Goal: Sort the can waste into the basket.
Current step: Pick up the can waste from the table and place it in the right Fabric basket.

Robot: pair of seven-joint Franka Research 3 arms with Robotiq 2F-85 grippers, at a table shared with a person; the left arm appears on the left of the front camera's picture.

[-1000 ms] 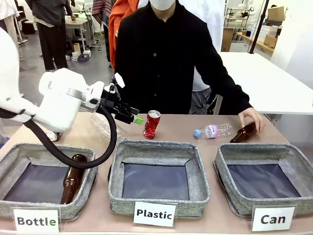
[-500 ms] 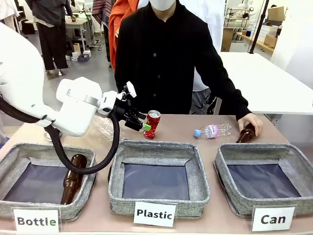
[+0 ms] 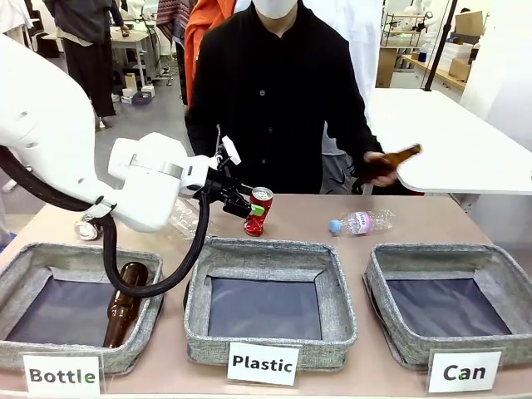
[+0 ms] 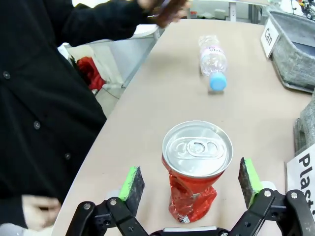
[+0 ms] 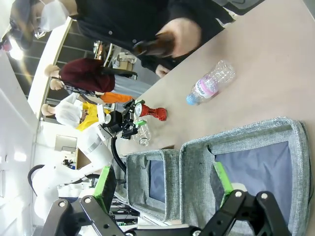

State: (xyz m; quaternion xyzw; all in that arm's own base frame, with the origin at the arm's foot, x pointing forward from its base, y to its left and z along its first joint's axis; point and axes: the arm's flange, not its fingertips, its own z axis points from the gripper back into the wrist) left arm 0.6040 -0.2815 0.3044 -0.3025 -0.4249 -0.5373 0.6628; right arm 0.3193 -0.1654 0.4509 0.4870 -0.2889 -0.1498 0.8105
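Can (image 4: 197,152), red and crushed, stood upright on the table (image 4: 162,98) between the left fingers (image 4: 132,183), spread and empty; light, thin-walled, slick, it likely wanted a gentle pinch across its crumpled waist.

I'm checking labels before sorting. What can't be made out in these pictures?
- Second can: front view, mostly hidden behind the left arm; print unreadable.
- Brown bottle held by the person: front view, motion-blurred.
- Plastic bottle label: front view, too small to read.
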